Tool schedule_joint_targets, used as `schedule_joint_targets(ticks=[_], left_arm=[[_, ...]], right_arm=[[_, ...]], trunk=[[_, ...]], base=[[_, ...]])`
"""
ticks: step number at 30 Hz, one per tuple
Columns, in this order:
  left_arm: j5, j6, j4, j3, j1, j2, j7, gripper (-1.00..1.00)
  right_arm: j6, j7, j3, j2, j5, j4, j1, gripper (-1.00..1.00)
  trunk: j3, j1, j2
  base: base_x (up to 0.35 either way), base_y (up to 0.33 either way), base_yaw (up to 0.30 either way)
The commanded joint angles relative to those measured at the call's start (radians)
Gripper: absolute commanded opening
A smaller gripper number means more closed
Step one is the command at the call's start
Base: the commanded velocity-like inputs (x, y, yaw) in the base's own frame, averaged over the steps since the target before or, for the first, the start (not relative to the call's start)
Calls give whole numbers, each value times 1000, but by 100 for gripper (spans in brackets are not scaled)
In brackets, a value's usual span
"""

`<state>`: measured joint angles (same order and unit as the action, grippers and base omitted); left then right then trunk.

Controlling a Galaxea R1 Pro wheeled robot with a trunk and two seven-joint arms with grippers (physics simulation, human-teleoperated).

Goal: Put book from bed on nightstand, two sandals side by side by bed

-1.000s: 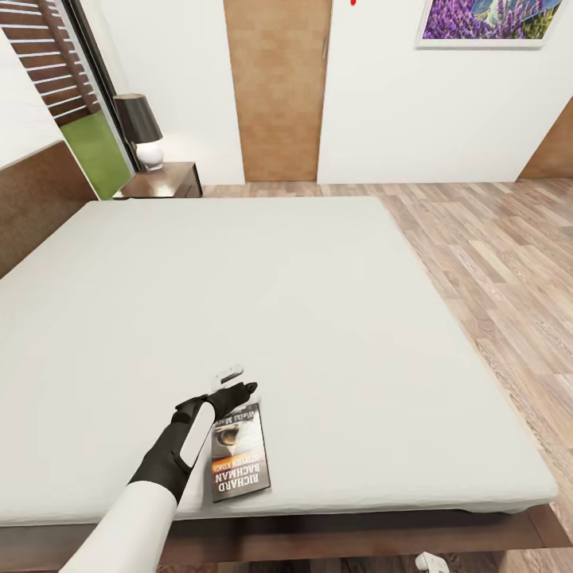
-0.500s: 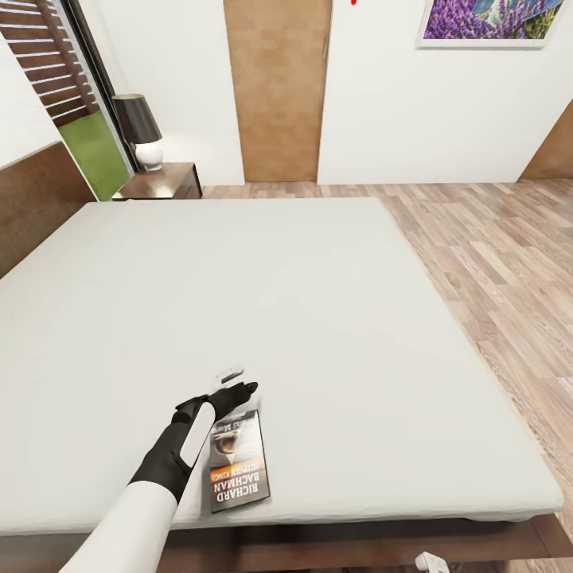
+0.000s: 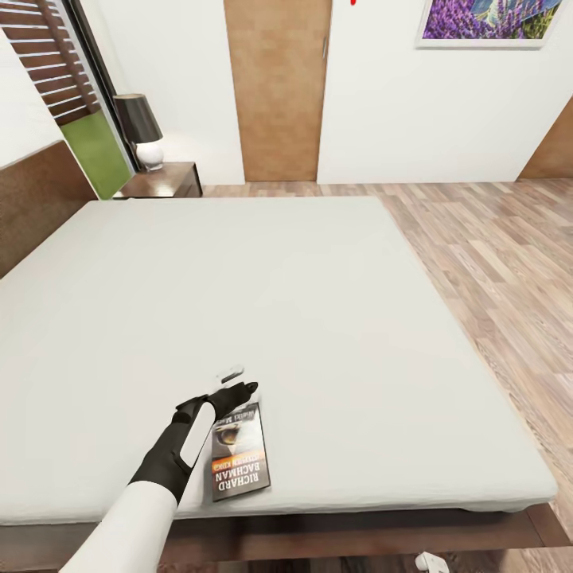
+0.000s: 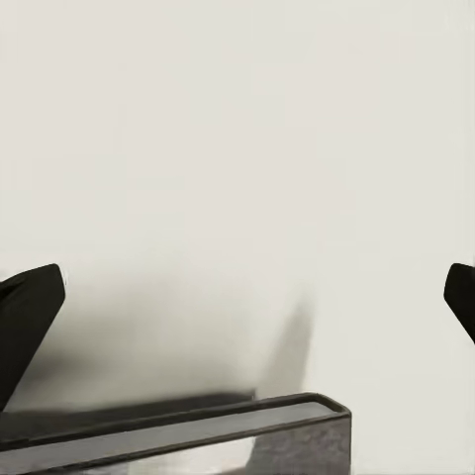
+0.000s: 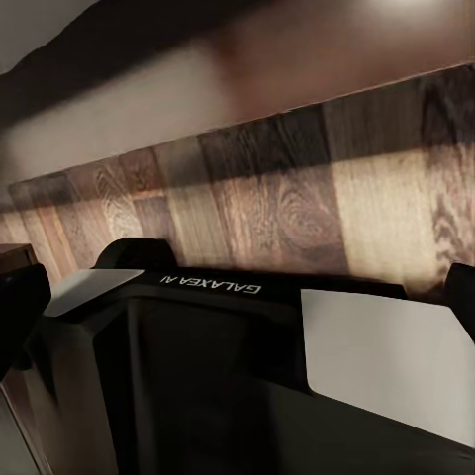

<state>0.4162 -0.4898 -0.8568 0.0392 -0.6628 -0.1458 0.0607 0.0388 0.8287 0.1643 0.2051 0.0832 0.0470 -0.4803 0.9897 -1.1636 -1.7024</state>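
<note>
Pincer [image 3: 235, 383] on my left arm hangs released at the book's [image 3: 239, 454] twelve o'clock end; closing carelessly could shove it off the bed [image 3: 318, 318].

Book [image 3: 239, 455] dark grey, orange band; bed [image 3: 334, 318] light grey; floor [image 3: 493, 247] light-brown planks

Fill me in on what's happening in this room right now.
A two-armed robot stands at the near edge of the bed and reaches its left gripper over the book, which lies flat on the mattress close to that edge. In the left wrist view the fingers are spread wide with the book's edge between them, so nothing is gripped yet. A nightstand with a lamp stands beyond the bed's far corner, beside the headboard.
</note>
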Motion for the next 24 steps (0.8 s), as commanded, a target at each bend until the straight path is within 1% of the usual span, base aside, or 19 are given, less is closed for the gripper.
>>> schedule_joint_targets(ticks=[1, 6, 19, 24], left_arm=[[9, -9, -1, 2, 0, -1, 10, 100], [9, -9, -1, 2, 0, -1, 10, 100], [9, -9, -1, 3, 0, -1, 10, 100], [9, -9, -1, 3, 0, -1, 10, 100]], right_arm=[[4, 4, 1, 0, 9, 4, -1, 100], [4, 4, 1, 0, 9, 4, -1, 100], [4, 4, 1, 0, 9, 4, -1, 100], [4, 4, 1, 0, 9, 4, -1, 100]], trunk=[[1, 0, 0], [1, 0, 0], [1, 0, 0], [1, 0, 0]], base=[[-183, 0, 0], [-205, 0, 0], [-18, 0, 0], [-209, 0, 0]])
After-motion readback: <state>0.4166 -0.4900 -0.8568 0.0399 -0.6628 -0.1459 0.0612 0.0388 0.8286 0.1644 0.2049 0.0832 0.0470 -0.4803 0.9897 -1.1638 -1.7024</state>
